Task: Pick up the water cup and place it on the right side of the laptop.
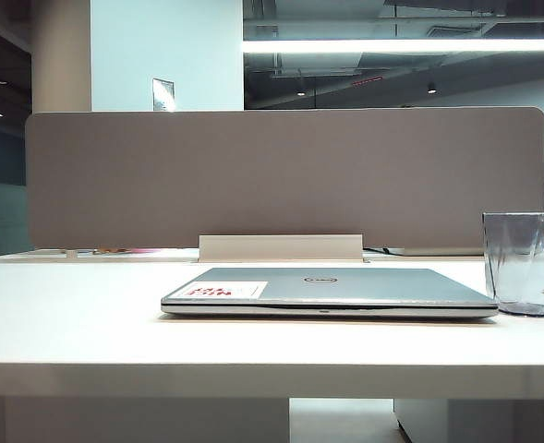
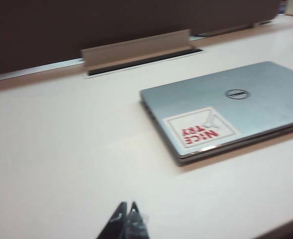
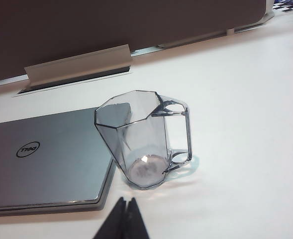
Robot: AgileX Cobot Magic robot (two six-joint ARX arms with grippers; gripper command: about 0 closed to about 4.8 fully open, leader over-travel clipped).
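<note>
Water cup (image 3: 144, 139) stood upright just right of the laptop (image 3: 47, 159); empty, rigid, likely light and slick, handle the best hold; left gripper (image 2: 126, 219) and right gripper (image 3: 125, 219) both clenched, empty.

— What of the robot itself shows?

— Very little. The exterior view has none of it: no arm, no wrist, no housing.

— And the wrist views?

— Each shows only the tips of its gripper. The left gripper (image 2: 127, 219) appears as two dark, near-black wedges tapering to points, with a pale, glossy patch low on one of them.

— The right one?

— The right gripper (image 3: 125, 216) looks much the same: two flat black blades narrowing to sharp tips, matte, parted only by a thin seam. No cables, screws or markings are visible on either.
</note>
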